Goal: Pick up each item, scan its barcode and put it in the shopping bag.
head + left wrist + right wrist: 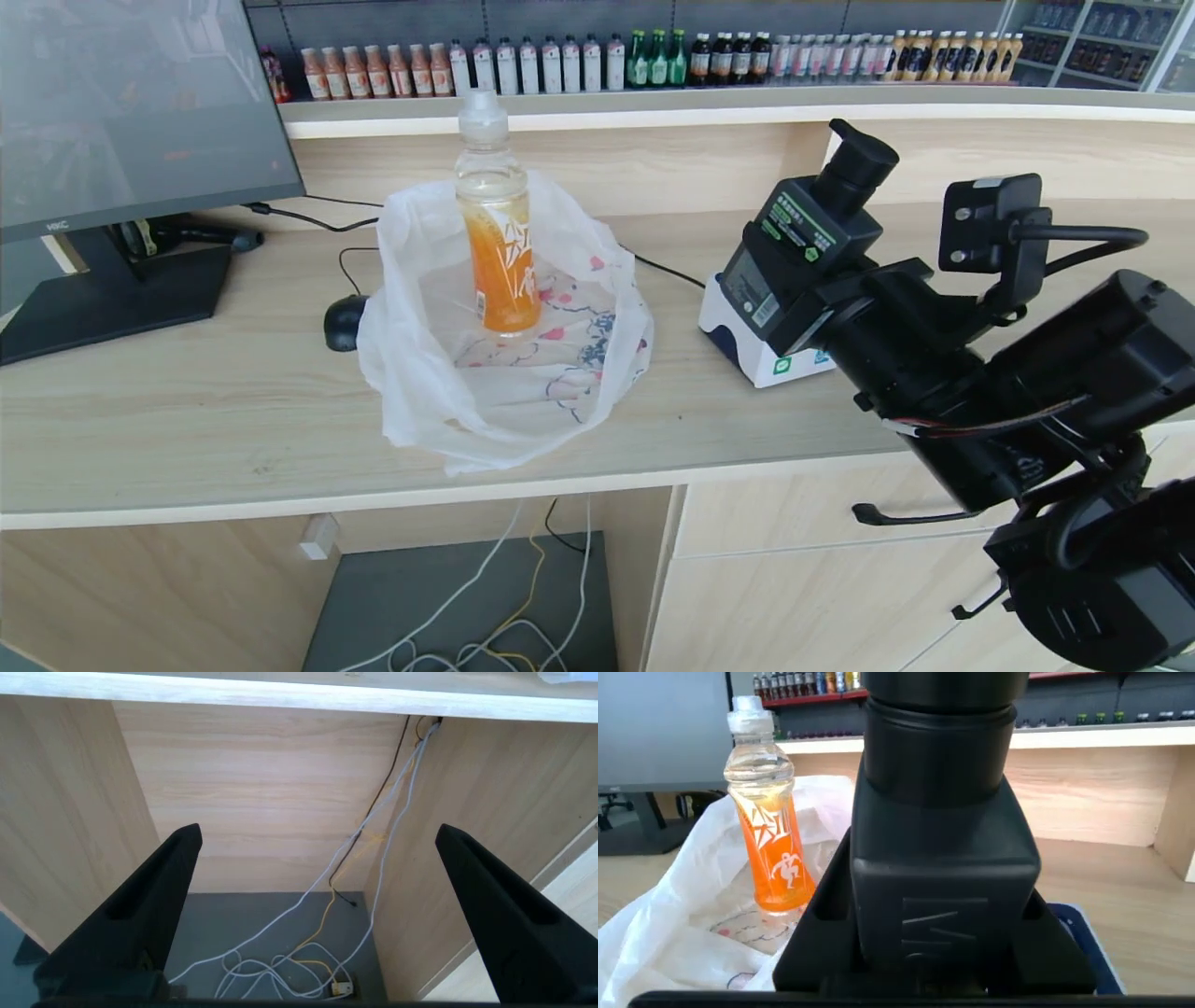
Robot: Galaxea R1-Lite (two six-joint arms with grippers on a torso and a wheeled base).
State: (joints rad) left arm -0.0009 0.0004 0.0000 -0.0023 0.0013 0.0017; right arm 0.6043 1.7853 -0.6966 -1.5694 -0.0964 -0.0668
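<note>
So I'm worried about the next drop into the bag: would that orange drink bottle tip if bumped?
Probably: the orange drink bottle is tall, narrow and upright on thin shopping bag film. It looks mostly full, so it likely feels heavy and resists light nudges.

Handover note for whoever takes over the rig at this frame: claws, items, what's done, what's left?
Left claw: open, empty, low, facing the recess under the counter.
Right claw: shut on the dark bottle, held tilted just over the scanner.
Done: the orange drink bottle stands upright in the shopping bag.
Left: finish scanning the dark bottle (scan status cannot be told), then bag it.
</note>
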